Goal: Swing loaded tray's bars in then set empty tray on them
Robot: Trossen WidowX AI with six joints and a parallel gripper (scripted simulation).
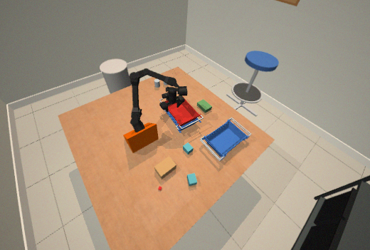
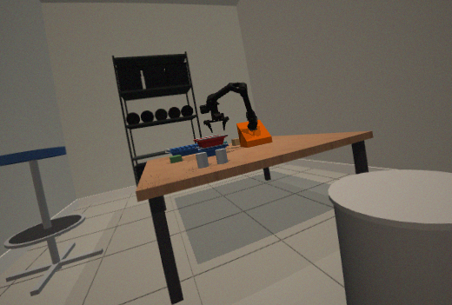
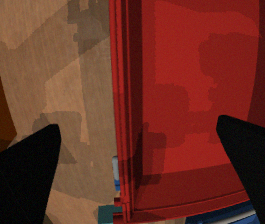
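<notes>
The red tray (image 1: 183,113) (image 2: 211,142) (image 3: 208,100) is empty. It sits above a blue tray (image 2: 213,152), roughly level and parallel to it in the exterior view. The blue tray's inside and load are hidden. A white wire bar (image 1: 191,123) runs along the near end of this stack in the top view; a bit of white wire shows at the far end. How the bars bear the red tray cannot be made out. My gripper (image 1: 172,107) (image 2: 218,130) (image 3: 141,128) is open and empty above the red tray's long rim, one finger on each side of it in the wrist view.
A second blue tray (image 1: 228,138) (image 2: 182,149), empty, has white bars out at its ends. A green block (image 1: 204,105) (image 2: 176,158) and grey cylinders (image 2: 202,160) (image 2: 222,155) stand near the stack. Teal blocks (image 1: 188,148) (image 1: 192,179), a tan block (image 1: 165,167) and the orange base (image 1: 142,138) also stand here.
</notes>
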